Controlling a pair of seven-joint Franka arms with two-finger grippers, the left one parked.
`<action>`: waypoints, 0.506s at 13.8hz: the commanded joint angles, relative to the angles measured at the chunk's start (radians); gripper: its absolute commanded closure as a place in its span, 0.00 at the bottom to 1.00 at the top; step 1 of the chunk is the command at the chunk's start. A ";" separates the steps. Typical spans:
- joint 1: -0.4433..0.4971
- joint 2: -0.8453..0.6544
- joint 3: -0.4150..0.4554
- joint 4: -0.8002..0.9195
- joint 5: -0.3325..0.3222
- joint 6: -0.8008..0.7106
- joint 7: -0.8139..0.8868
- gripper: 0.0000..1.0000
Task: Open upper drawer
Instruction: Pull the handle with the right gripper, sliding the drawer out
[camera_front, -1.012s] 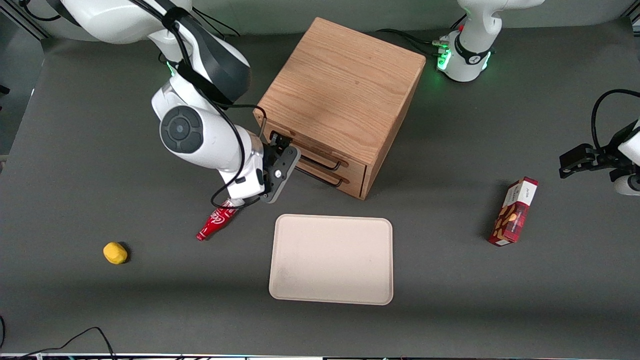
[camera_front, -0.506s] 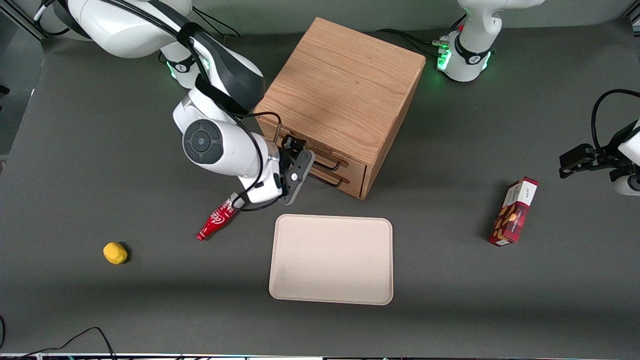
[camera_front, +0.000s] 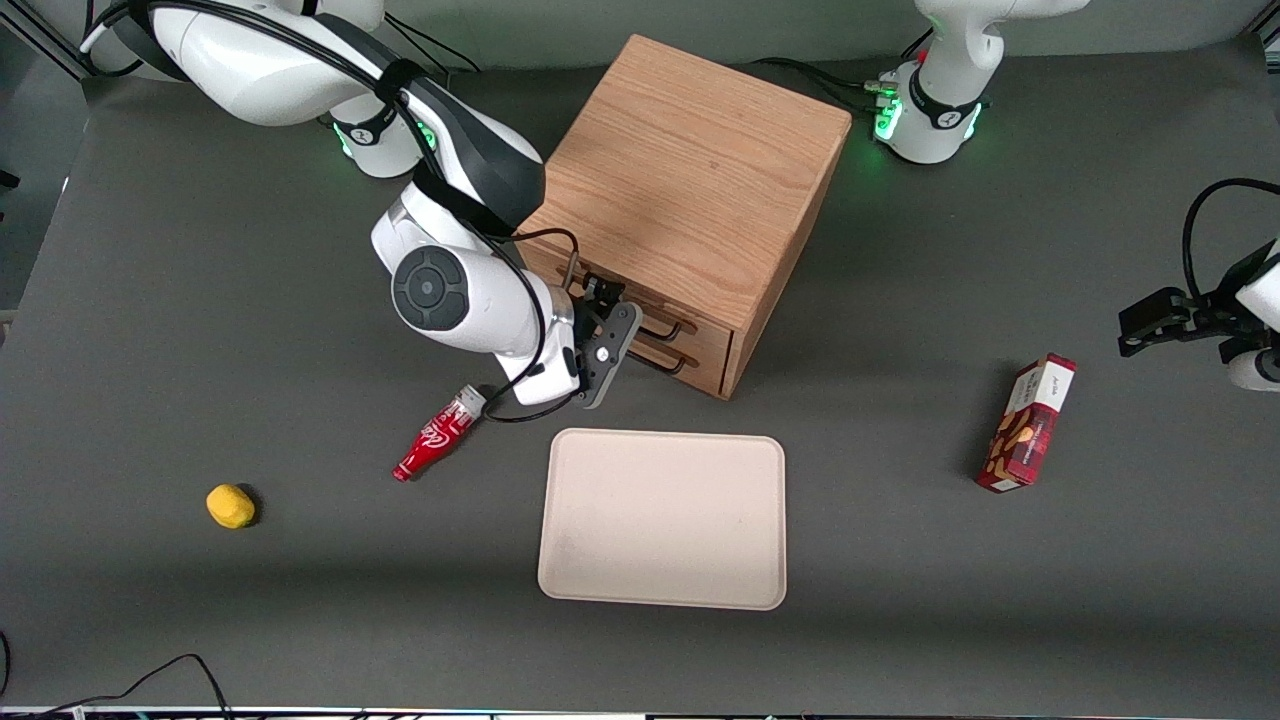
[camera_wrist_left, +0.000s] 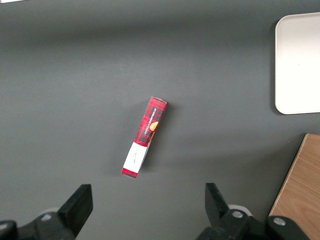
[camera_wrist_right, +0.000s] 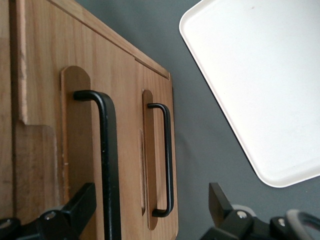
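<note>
You are looking down on a dark grey desk (camera_front: 200, 300). Toward the working arm's end, a small yellow object (camera_front: 231, 506) is lying alone, well apart from the rest. Next comes a red bottle (camera_front: 437, 436) lying on its side. Just above it, the right arm is reaching down from its base, wrist bent toward the wooden cabinet (camera_front: 690, 190). Its gripper (camera_front: 612, 335) is hanging right in front of the drawer fronts, fingers (camera_wrist_right: 82, 207) spread wide, one on each side of the upper drawer's black bar handle (camera_wrist_right: 109, 165), not pinching it. The upper drawer (camera_front: 655, 318) is sitting shut, flush with the cabinet, above the lower drawer (camera_wrist_right: 159, 160). A cream tray (camera_front: 662, 518) is lying nearer the camera, nothing on it. Toward the parked arm's end, a red snack box (camera_front: 1028, 424) is resting on the desk.
</note>
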 joint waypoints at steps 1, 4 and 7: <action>0.001 0.013 0.006 0.001 0.006 0.026 0.014 0.00; 0.000 0.031 0.003 0.002 -0.010 0.054 0.008 0.00; -0.006 0.045 -0.008 0.019 -0.073 0.054 0.004 0.00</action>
